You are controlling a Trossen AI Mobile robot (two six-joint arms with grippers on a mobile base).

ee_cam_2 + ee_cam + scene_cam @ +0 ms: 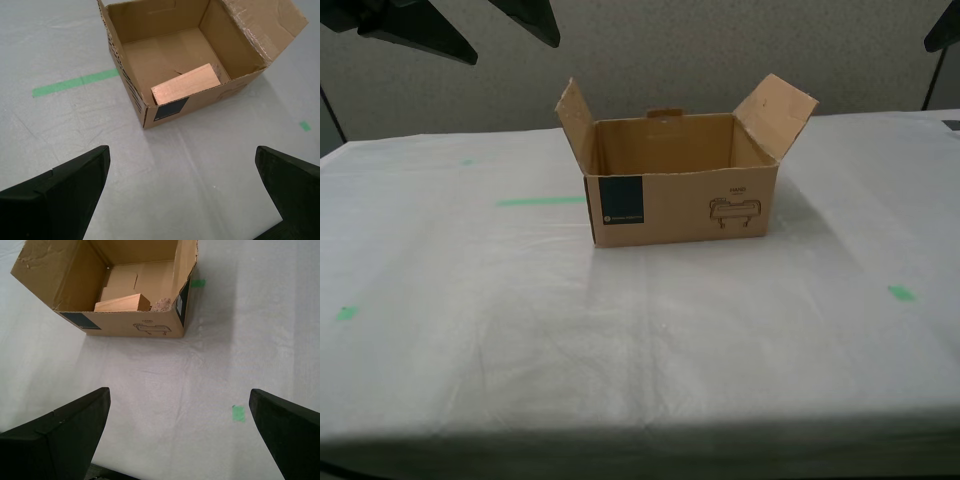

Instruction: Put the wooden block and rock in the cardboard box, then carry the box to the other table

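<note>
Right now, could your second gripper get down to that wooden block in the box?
Probably yes. My second gripper hangs open above the cloth, short of the cardboard box. The flaps are folded back, so the wooden block lies uncovered against the near wall. That wall might crowd one finger.

Matt brown corrugated cardboard box (680,205); inside, a smooth pale wooden block (186,83) with layered grain and a rough, lumpy rock (161,304). The table's cover (640,340) looks wrinkled, matt whitish cloth.
</note>
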